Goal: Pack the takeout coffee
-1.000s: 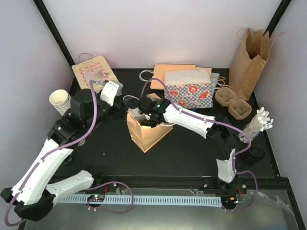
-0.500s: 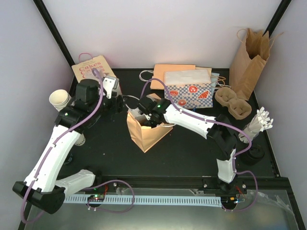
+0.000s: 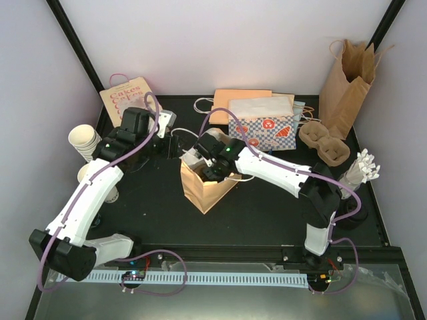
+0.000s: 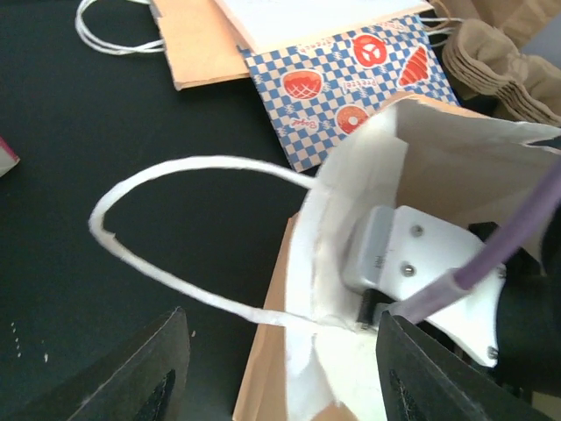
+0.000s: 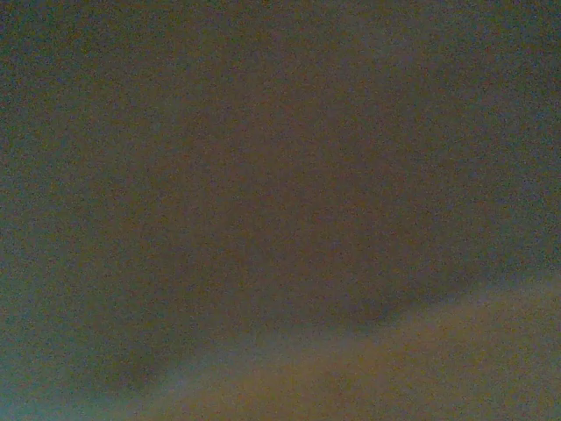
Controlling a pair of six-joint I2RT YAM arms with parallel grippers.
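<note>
Right arm reaches across and plunges the right gripper (image 3: 208, 165) into the open mouth of the brown paper bag (image 3: 203, 190) standing mid-table. Its fingers are buried below the rim, so I cannot tell whether they are wide, narrow or clamped on anything. The right wrist view is just murky brown and dark, which fits a camera down inside the bag.

The takeout coffee is not visible in any view. My guess is that it is under the right gripper, inside the bag, being lowered or set down. That is a judgement, not something seen.

Left gripper (image 4: 280, 351) sits just beside the bag on its outer side, jaws wide apart and holding nothing. The bag's white cord handle (image 4: 98, 221) loops out right in front of its fingertips, and the white inner lining of the bag mouth is directly ahead. It is likely placed there to steady the bag or hold the mouth open while the other arm works inside, since a light paper bag would tip or collapse otherwise. No contact with the cord is confirmed.

Off to the left gripper's far side are the stacked lidless cups (image 3: 83, 141). The loose black lids (image 3: 353, 215) are right next to the right arm's elbow. Neither is the target.

Risk: the right gripper could drag the bag along when it comes out.
</note>
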